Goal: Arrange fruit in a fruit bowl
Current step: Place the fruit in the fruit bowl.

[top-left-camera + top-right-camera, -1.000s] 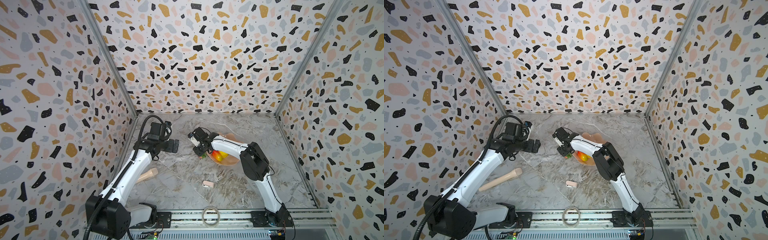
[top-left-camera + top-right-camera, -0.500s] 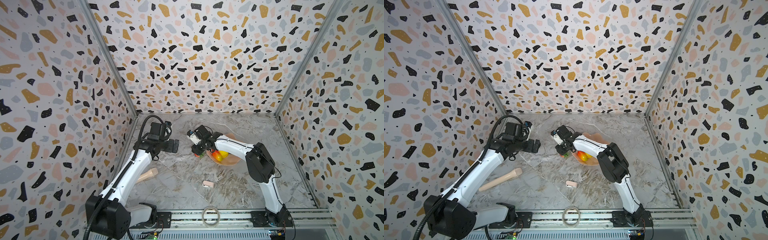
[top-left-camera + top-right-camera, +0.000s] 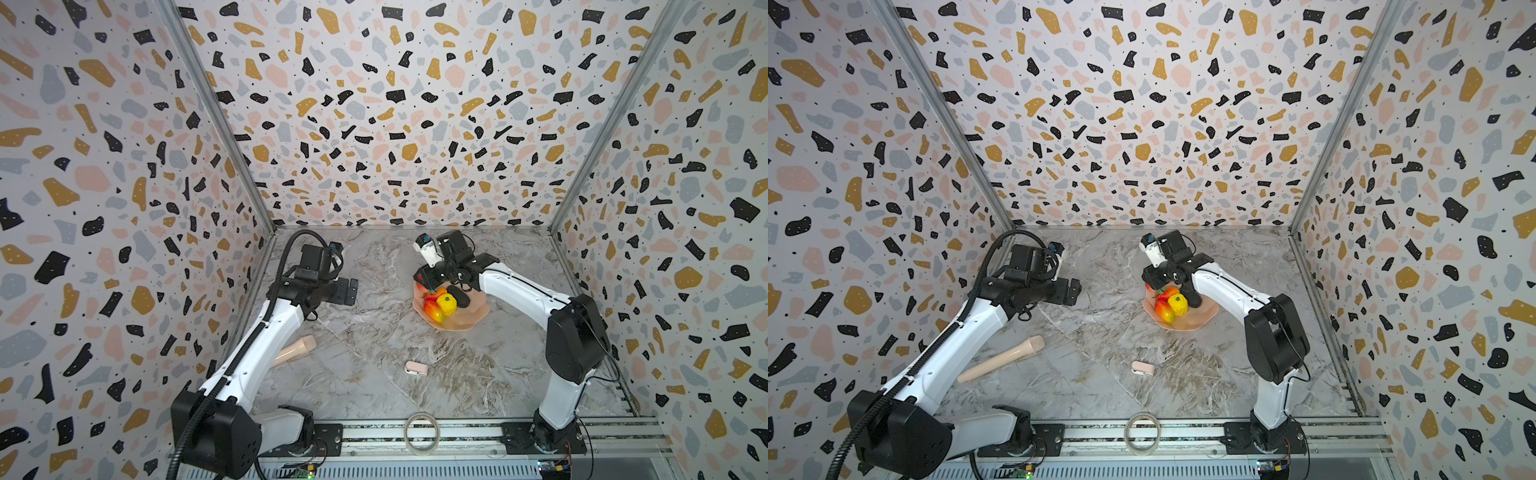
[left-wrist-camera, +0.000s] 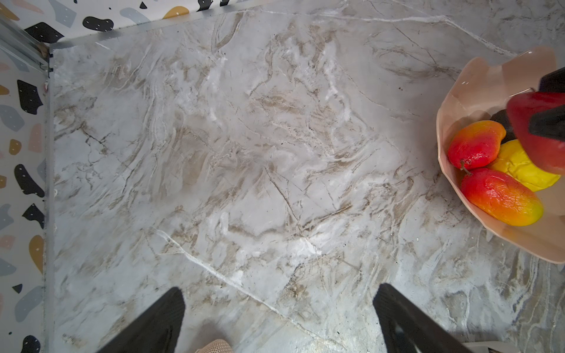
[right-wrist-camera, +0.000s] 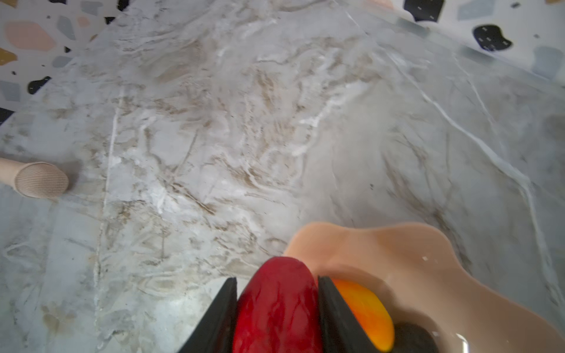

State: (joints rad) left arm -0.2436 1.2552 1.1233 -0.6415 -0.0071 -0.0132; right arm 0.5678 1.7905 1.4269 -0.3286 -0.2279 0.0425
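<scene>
The peach-pink fruit bowl (image 3: 471,322) stands right of the table's middle in both top views. In it lie two red-yellow mangoes (image 4: 475,146) (image 4: 501,198), a bumpy yellow fruit (image 3: 447,304) and a dark oval fruit (image 3: 459,298). My right gripper (image 5: 276,278) is shut on the red strawberry (image 5: 276,308) and hangs over the bowl's far-left rim. The gripper's body hides most of the strawberry in the top views. My left gripper (image 4: 279,290) is open and holds nothing; it hovers above bare marble left of the bowl (image 4: 458,91).
A beige cylinder (image 3: 296,348) lies near the left arm. A small pale pink clip (image 3: 416,368) sits on the marble in front of the bowl. A tape ring (image 3: 422,432) rests on the front rail. Patterned walls close off three sides.
My right gripper has carried the strawberry to the right, from beside the bowl to over its rim, and the arm has swung outward. The left arm has not moved.
</scene>
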